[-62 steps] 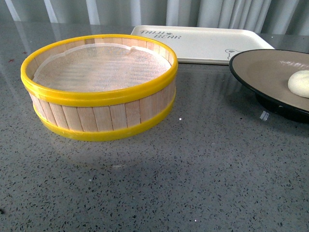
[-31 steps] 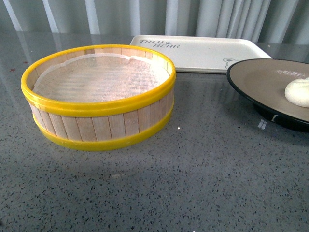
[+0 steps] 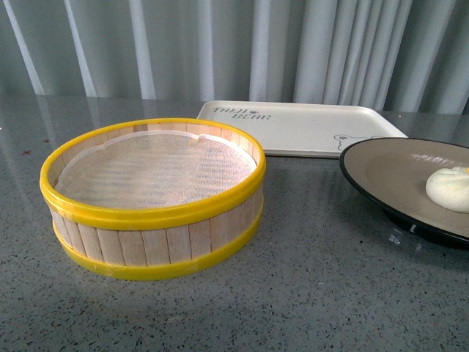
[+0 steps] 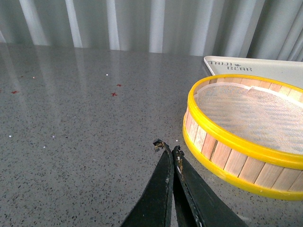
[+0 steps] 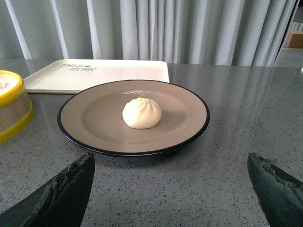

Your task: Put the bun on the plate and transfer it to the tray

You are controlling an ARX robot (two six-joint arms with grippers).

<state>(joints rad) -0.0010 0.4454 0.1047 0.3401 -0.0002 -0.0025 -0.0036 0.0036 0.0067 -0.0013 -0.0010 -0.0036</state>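
The cream-white bun [image 5: 141, 113] sits near the middle of the taupe plate [image 5: 90, 116] with a black rim. In the front view the bun [image 3: 450, 188] and plate [image 3: 381, 172] are at the right edge. The cream tray [image 3: 300, 125] with grey lettering lies behind the plate, and shows in the right wrist view [image 5: 94, 73] too. My right gripper [image 5: 170, 163] is open and empty, its jaws wide apart just short of the plate's near rim. My left gripper [image 4: 168, 146] is shut and empty, beside the steamer basket. Neither gripper shows in the front view.
A round wooden steamer basket [image 3: 154, 194] with yellow rims and a white mesh liner stands at the left of the grey speckled table; it also shows in the left wrist view [image 4: 246, 127]. Grey curtains hang behind the table.
The front view has tilted upward: basket, tray and plate sit lower in the picture and more of the curtains now shows. The bun stays on the plate.
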